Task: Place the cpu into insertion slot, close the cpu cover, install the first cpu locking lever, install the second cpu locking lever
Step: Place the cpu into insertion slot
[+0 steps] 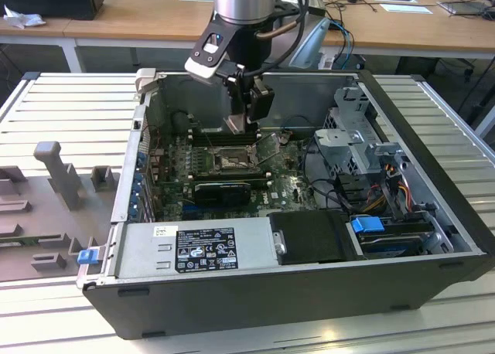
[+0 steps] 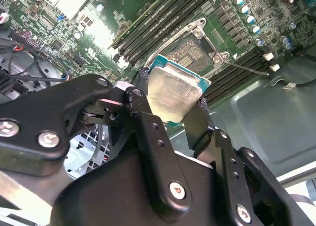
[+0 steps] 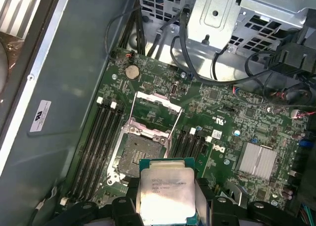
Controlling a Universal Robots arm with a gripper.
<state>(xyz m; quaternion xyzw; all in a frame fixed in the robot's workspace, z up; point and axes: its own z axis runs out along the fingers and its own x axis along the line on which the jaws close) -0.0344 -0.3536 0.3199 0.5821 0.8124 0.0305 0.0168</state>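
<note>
My gripper (image 1: 238, 126) hangs inside the open computer case, shut on the cpu (image 2: 174, 95), a flat square chip with a silvery top and green edge. Its black fingers (image 2: 148, 132) clamp two opposite sides of the cpu (image 3: 165, 191). The chip is held in the air, tilted, a little above and to one side of the insertion slot (image 3: 134, 152), whose dark centre lies bare. On the far side of the slot the cpu cover (image 3: 157, 100) is swung open, away from the socket. In the exterior view the insertion slot (image 1: 230, 162) lies just below the gripper.
Long black memory slots (image 3: 98, 142) flank the socket on both sides. Black cables (image 3: 197, 63) and a metal drive cage (image 1: 356, 137) stand close by. A power supply (image 1: 197, 250) fills the case's near edge. Grey fixtures (image 1: 58, 172) lie at the exterior view's left.
</note>
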